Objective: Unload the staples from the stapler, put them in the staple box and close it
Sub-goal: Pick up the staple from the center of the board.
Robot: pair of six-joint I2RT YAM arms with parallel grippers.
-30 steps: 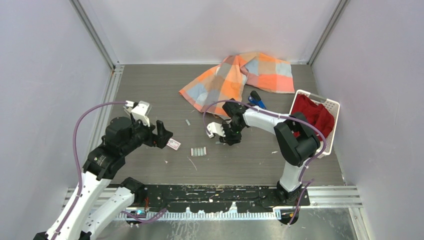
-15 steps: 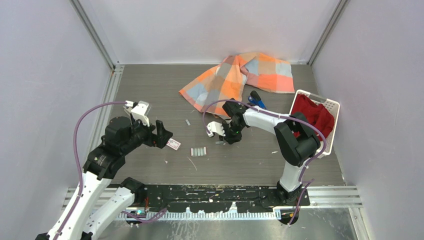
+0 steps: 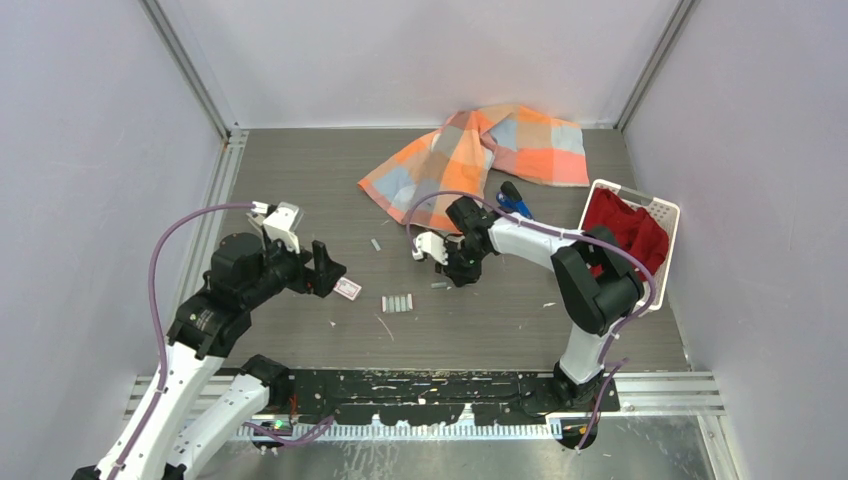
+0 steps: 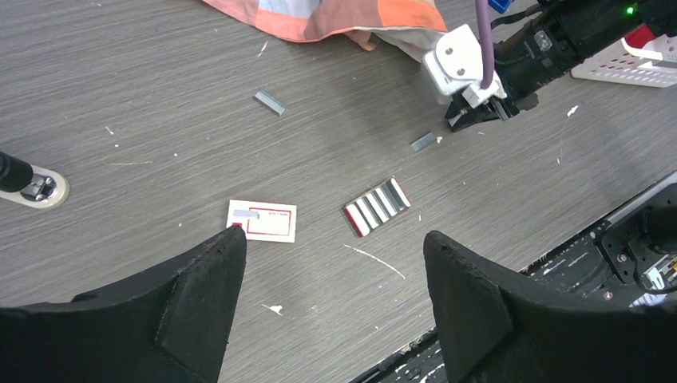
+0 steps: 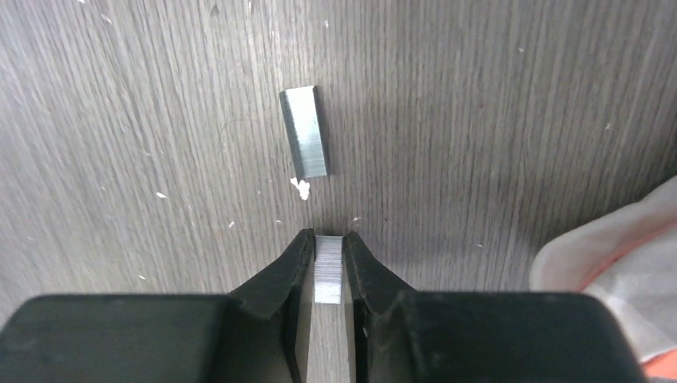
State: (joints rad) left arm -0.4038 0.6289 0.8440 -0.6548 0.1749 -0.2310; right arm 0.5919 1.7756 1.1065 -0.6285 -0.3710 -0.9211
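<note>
Staples (image 5: 329,275) between right fingers (image 5: 275,286), cloth (image 5: 615,263) edge nearby

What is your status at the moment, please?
Right gripper shut on staple strip. Left gripper open, empty. Stapler by cloth. Loose strip lies just ahead.
</note>
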